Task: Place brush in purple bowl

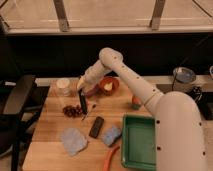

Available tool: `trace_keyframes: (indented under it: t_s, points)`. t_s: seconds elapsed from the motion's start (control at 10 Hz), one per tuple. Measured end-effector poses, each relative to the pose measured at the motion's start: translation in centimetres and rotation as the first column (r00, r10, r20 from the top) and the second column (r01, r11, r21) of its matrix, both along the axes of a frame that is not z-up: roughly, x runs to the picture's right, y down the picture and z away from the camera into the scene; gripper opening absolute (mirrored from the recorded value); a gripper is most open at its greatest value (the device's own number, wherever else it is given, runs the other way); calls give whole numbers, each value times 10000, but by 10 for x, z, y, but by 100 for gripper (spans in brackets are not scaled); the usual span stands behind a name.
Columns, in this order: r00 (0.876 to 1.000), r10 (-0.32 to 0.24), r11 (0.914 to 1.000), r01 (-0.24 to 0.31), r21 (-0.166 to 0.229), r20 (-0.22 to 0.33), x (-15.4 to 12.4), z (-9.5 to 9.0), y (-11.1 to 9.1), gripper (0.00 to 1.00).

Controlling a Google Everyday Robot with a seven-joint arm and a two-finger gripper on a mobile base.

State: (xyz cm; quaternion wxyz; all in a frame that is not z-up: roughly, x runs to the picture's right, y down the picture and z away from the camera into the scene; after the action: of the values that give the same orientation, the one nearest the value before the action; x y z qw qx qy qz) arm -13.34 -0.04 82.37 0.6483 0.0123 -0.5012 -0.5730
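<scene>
Nothing readable is showing anywhere in this view: no words, labels, brand marks, numbers or signs are standing out on the wooden table (50, 125), the green tray (140, 142) or the robot's white arm. The gripper (80, 91) is hanging above the table's back left part, carrying no lettering either.

One end effector (80, 90) (above table (50, 125)), one brush (83, 103), one purple bowl (92, 92), one orange bowl (109, 85).
</scene>
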Motion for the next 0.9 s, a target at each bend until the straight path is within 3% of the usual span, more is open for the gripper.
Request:
trace_keyframes:
  t_s: [0.5, 0.9]
  points:
    - [9998, -52, 9993, 45, -373, -193, -5, 28, 3, 20]
    - [9980, 438, 9985, -451, -300, -453, -1, 44, 3, 59]
